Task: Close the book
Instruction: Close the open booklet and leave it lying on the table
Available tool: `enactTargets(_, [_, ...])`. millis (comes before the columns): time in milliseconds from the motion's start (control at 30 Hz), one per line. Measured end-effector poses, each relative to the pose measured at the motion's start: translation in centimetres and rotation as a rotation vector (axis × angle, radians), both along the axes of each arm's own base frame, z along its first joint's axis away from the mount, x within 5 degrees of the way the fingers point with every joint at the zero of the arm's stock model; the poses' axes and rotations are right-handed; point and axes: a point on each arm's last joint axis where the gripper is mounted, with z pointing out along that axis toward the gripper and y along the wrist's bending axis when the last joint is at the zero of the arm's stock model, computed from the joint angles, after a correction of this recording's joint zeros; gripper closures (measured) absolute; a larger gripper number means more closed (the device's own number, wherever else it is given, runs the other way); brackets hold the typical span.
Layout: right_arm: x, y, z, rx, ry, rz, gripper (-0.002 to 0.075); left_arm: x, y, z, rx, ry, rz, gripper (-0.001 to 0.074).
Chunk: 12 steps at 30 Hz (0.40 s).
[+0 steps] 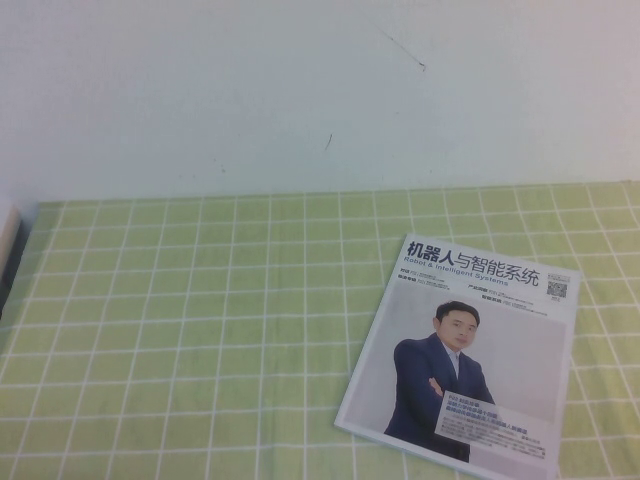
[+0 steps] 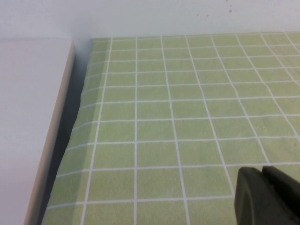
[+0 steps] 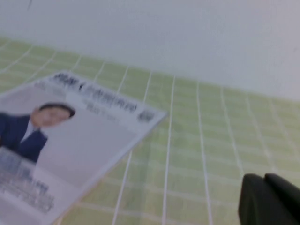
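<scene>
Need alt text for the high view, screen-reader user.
A closed magazine, cover up showing a man in a dark suit, lies flat at the right front of a green checked tablecloth, with a white wall behind. Neither the left pincer nor the right pincer is in this view; each shows only on its own wrist camera.

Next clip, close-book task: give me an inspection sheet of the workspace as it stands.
Surface: green checked cloth covers the table.
Job's things: magazine, closed, cover up, on the robot's right.
Clutter: nothing seen.
Grippers: left gripper above bare cloth near the white panel; right gripper above cloth beside the magazine; neither shows in the high view.
Cables: nothing seen.
Surroundings: white wall behind the table.
</scene>
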Motion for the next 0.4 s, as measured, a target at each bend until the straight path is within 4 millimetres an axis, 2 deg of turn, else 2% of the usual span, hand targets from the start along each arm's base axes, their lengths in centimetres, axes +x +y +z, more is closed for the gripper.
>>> enactTargets(67, [-0.21, 0.01, -0.87, 0.05, 0.096, -0.013, 0.0729, 0.0, 0.0, 0.0, 0.0, 0.0, 0.0, 0.0738])
enactTargets(400, [-0.26, -0.18, -0.91, 0.085, 0.112, -0.045, 0.0729, 0.0, 0.0, 0.0, -0.011, 0.0, 0.003, 0.0738])
